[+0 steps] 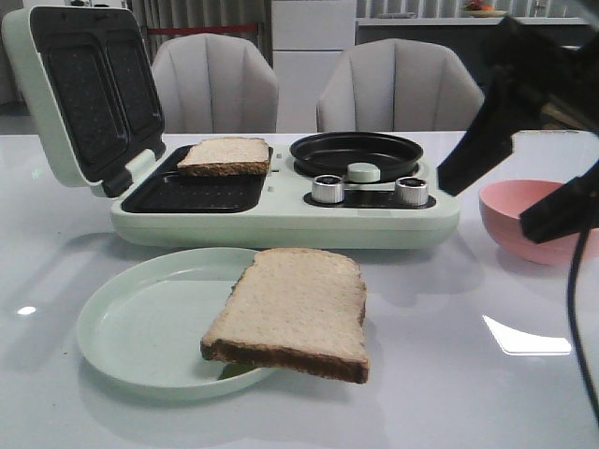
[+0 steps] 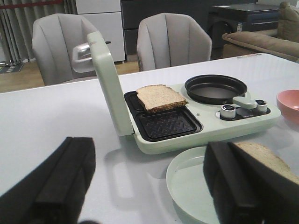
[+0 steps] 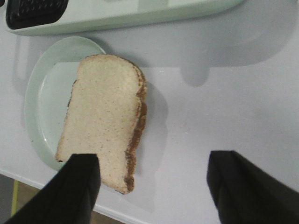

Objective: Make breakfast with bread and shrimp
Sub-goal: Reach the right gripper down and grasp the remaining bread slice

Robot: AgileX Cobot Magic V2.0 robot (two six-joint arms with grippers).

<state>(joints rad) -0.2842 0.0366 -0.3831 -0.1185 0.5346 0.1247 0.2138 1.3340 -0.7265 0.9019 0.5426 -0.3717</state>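
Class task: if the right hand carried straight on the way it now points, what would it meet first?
Probably the bread slice overhanging the plate, or the bare table beside it. The open right hand points down between them, so depth leaves it uncertain.

Pale tan bread (image 1: pixel 292 313) with dark brown crust; mint-green plate (image 1: pixel 131 327); pink bowl (image 1: pixel 510 220); white desk (image 1: pixel 449 393); black pan (image 1: pixel 356 152).

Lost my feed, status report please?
Both grippers open, left, right. One bread slice in sandwich maker, other overhanging plate. No shrimp visible.
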